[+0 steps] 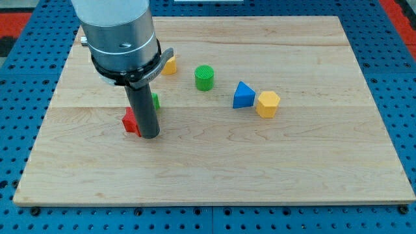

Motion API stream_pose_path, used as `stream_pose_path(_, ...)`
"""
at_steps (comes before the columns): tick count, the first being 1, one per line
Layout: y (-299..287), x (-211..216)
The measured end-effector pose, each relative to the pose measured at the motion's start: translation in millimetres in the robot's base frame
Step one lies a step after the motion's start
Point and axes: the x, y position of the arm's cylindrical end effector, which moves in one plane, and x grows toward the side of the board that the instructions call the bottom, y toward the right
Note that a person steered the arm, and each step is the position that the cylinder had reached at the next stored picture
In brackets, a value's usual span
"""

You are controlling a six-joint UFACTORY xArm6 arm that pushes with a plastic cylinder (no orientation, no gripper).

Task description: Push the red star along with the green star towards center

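my tip: it is standing on the wooden board, touching the right side of the red star; being a bare rod, it is holding nothing.
red star: it is lying at the view's left of the board, half hidden behind the rod.
green star: only a sliver is showing behind the rod, just above the red star; i cannot tell if the two are touching.
risk of wrong side: my tip is sitting between the stars and the center, so any push from here would be driving the red star away toward the left edge.
risk of splitting: the stars may be parting, one slipping off the rod's round side.
bystanders: the green cylinder, blue triangle, yellow hexagon and a yellow block by the arm are standing near the path inward.
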Motion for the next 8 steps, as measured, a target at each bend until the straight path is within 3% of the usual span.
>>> stream_pose_path(1, -2.9, -8.2)
stream_pose_path(3, -96.8, -10.6)
stream_pose_path(4, -113.3, -4.4)
stream_pose_path(5, -180.4, -8.1)
stream_pose_path(6, -198.8, -20.7)
stream_pose_path(8, -110.1, -40.3)
